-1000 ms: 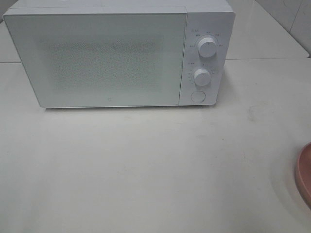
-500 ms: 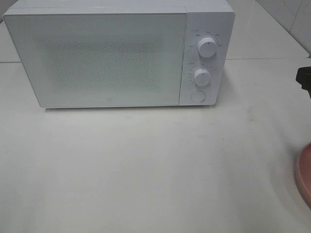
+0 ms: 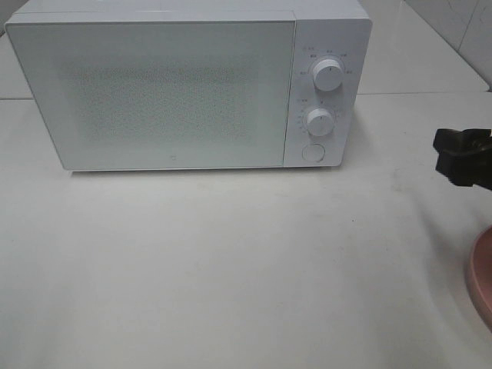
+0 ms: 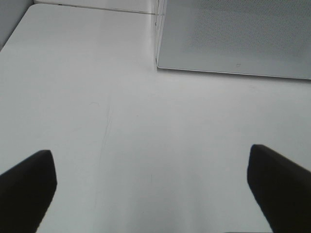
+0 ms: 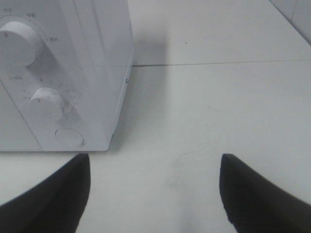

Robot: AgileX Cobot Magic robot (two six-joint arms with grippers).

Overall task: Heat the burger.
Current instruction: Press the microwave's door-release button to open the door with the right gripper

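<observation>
Right gripper (image 3: 447, 156), jaws spread and empty, hangs over the white table (image 3: 231, 261) to the right of the closed microwave (image 3: 154, 92), near the pink plate (image 3: 483, 280). Left gripper (image 4: 150, 194) gapes empty too. No view shows the burger, so its place cannot be told.

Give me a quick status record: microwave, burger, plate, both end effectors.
microwave: door shut
burger: not in view
pink plate: only its edge shows, far right
left end effector: open, empty, over bare table near the microwave's front
right end effector: open, empty, right of the microwave
</observation>
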